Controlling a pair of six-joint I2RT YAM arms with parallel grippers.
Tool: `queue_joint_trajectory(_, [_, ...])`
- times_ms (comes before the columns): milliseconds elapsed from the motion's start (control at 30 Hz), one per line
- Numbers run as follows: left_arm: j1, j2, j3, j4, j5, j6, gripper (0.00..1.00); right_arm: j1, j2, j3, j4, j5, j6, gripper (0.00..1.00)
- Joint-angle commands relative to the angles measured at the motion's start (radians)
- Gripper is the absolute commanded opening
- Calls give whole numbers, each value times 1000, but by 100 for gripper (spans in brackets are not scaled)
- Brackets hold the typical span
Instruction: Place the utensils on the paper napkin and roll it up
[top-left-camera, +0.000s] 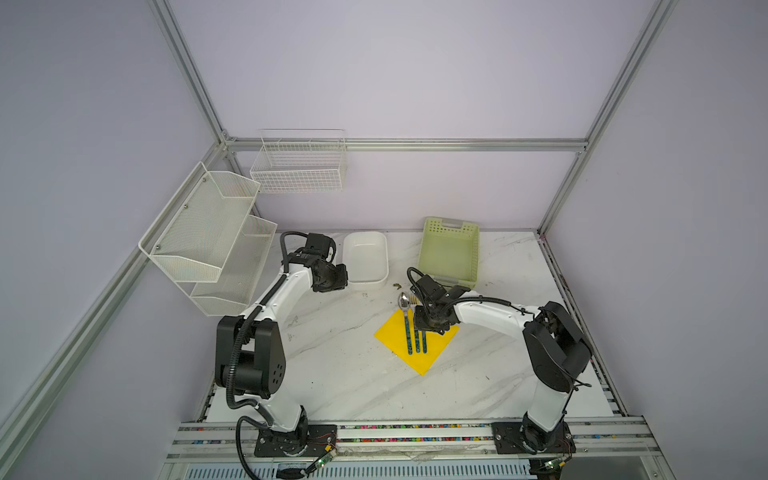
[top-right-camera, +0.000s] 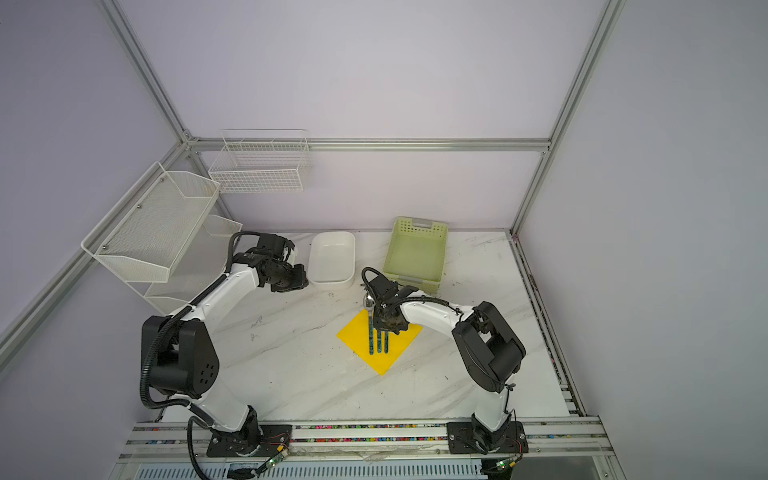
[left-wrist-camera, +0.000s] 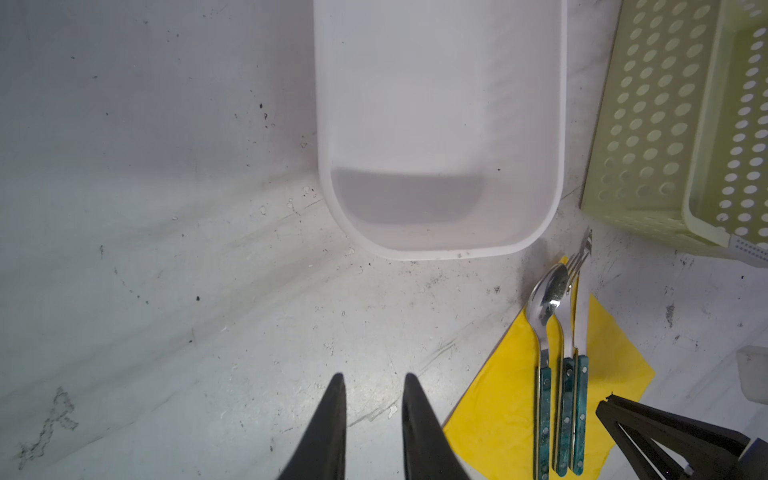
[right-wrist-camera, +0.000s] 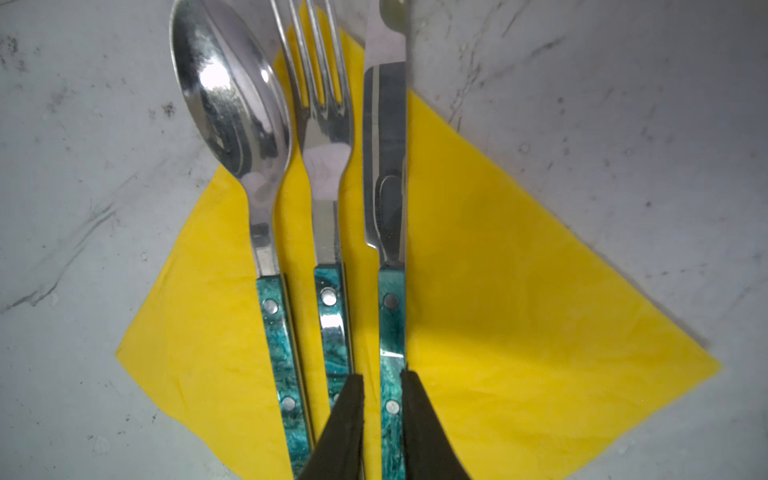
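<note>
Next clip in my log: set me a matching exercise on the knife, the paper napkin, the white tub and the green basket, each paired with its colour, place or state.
Things:
1. knife
2. paper napkin
3. white tub
4. pale green basket

States:
A. perforated walls
B. yellow, spread flat
C. solid walls, just ahead of the left pincer
D. handle between the fingers of the right pincer

Pairs: 1-D; 2-B; 3-C; 4-A.
</note>
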Motion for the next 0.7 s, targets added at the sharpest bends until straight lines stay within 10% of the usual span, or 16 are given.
queue_joint_trajectory(0, [18,-47,-31,29,18,-3,24,5,32,23,-33,25,23,22])
queue_joint_trajectory(667, [20,-53,-35,10,-22,10,24,5,76,37,-25,13,-1,19])
